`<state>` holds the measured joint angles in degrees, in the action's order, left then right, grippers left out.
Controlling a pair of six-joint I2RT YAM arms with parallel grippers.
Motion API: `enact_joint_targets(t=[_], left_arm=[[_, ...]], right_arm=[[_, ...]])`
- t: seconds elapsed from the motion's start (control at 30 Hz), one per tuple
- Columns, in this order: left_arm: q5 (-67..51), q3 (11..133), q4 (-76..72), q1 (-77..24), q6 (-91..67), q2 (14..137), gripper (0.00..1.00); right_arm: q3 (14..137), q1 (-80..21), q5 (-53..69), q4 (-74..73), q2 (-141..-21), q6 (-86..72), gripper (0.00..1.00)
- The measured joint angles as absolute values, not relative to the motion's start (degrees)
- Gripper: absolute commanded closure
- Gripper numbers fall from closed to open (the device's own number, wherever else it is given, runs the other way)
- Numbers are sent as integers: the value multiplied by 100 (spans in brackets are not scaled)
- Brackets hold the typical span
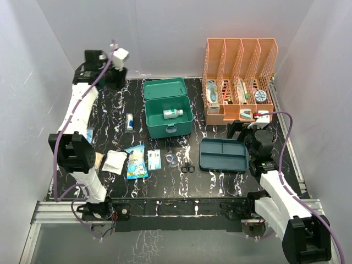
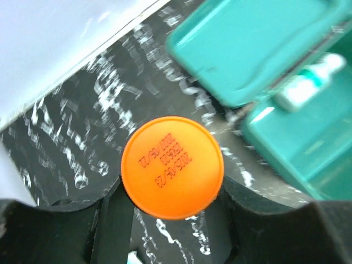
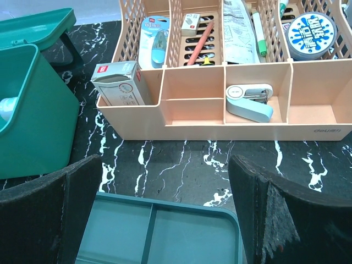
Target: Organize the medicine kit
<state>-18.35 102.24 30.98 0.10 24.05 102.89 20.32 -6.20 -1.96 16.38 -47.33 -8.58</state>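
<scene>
On the marbled black counter (image 1: 110,110), the teal medicine kit (image 1: 165,130) sits open at centre back: stiff, light, slick plastic, likely best taken by its side walls; right pincer (image 3: 165,190) gapes empty, left pincer (image 2: 171,184) clamps an orange cap (image 2: 172,165)

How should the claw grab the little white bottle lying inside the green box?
Probably from straight above. The medicine kit has its lid open, and its walls block every side. The bottle lies on its side, so pinch across the middle of its round white body, not along its length.
</scene>
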Motion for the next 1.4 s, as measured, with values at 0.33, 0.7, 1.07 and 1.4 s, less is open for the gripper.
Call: enact_joint_targets(t=[0.33, 0.7, 1.07, 1.4], left_arm=[[-1293, 12022, 5690, -2171, 3509, 11454, 100], [-108, 11601, 6230, -2939, 4528, 12055, 100], [711, 11745, 6462, -3317, 5297, 13015, 100], [840, 12134, 6648, -3380, 5463, 13384, 28]], right_arm=[[2231, -644, -200, 1326, -4497, -956, 2], [2303, -655, -198, 1100, -4154, -961, 2], [2300, -666, -202, 1046, -4047, -965, 2], [2270, -666, -202, 1041, -3977, -965, 2]])
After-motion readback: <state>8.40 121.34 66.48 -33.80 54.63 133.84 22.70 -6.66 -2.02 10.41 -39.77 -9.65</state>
